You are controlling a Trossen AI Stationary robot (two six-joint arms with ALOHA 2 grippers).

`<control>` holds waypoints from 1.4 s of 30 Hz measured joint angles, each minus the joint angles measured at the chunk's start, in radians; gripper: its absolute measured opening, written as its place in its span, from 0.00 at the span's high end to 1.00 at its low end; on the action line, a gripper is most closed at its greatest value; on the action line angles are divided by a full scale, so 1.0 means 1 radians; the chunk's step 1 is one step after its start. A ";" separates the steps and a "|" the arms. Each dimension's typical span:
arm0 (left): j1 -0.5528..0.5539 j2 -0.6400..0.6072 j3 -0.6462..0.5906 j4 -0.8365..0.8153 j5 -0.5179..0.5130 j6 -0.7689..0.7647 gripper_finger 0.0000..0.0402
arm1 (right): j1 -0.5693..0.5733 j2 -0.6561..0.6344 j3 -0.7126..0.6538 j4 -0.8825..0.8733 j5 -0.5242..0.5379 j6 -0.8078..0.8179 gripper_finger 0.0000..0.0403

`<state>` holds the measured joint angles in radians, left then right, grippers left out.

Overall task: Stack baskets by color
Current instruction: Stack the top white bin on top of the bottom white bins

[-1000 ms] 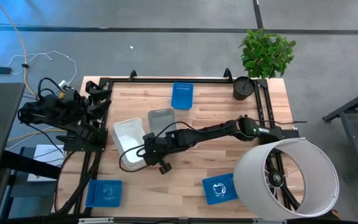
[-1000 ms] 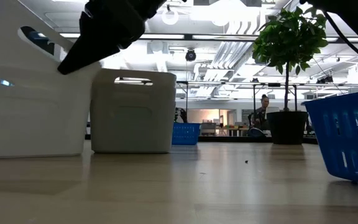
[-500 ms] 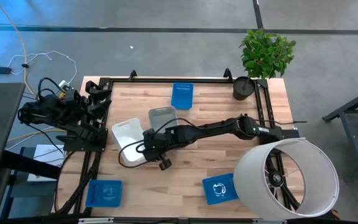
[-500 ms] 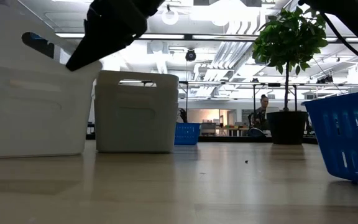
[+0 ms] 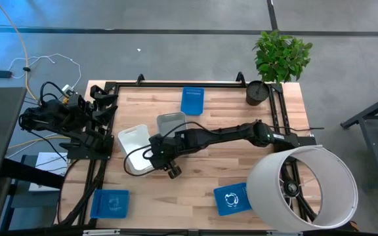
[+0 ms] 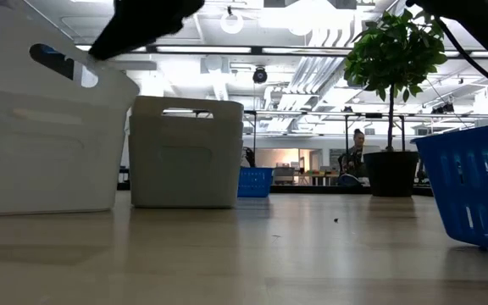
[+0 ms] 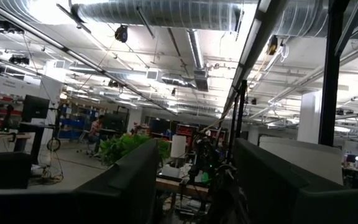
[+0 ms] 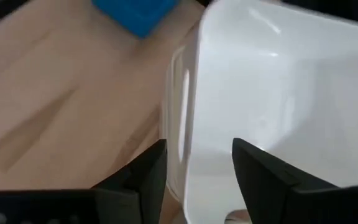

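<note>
The white baskets [image 5: 135, 145] sit left of centre in the overhead frame, one nested at a skew in the other, with the grey basket [image 5: 170, 124] just beside them to the upper right. The right gripper [image 5: 151, 152] hangs over the near rim of the white stack; in its wrist picture its fingers [image 8: 140, 176] stand apart, straddling the white wall without pinching it. A blue basket [image 5: 192, 100] lies at top centre, another [image 5: 110, 203] at lower left, and a third [image 5: 231, 198] at lower centre bears a white circular mark whose writing cannot be read. The left gripper [image 5: 104, 105], fingers spread, waits folded at the table's [image 5: 209, 177] left edge. A big white cylinder [image 5: 304, 190] fills the lower right; a potted plant [image 5: 277, 62] stands upper right.
</note>
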<state>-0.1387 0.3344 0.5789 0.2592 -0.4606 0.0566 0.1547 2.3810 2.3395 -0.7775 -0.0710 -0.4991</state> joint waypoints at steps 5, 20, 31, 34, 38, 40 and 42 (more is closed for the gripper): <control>0.000 0.000 0.000 0.000 0.000 0.000 0.50 | -0.019 -0.002 0.018 -0.134 -0.013 -0.032 0.58; 0.000 0.000 0.000 0.000 -0.001 0.006 0.50 | -0.034 0.000 0.001 -0.147 -0.007 -0.067 0.76; 0.000 0.000 0.000 0.000 -0.002 0.007 0.50 | -0.037 0.008 -0.001 -0.156 -0.039 -0.098 0.90; 0.000 0.000 0.000 0.000 -0.003 0.007 0.50 | -0.037 0.008 -0.001 -0.168 -0.054 -0.112 0.90; 0.000 0.000 0.000 0.000 -0.012 0.008 0.50 | -0.037 0.008 0.000 -0.165 -0.035 -0.123 0.97; 0.000 0.000 0.000 0.000 -0.021 0.008 0.50 | -0.036 0.008 -0.001 -0.162 -0.018 -0.132 0.99; 0.000 0.000 0.000 0.000 -0.023 0.008 0.50 | -0.036 0.008 0.009 -0.166 -0.012 -0.138 0.98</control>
<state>-0.1387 0.3344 0.5789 0.2588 -0.4839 0.0643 0.1188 2.3890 2.3486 -0.9440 -0.0832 -0.6369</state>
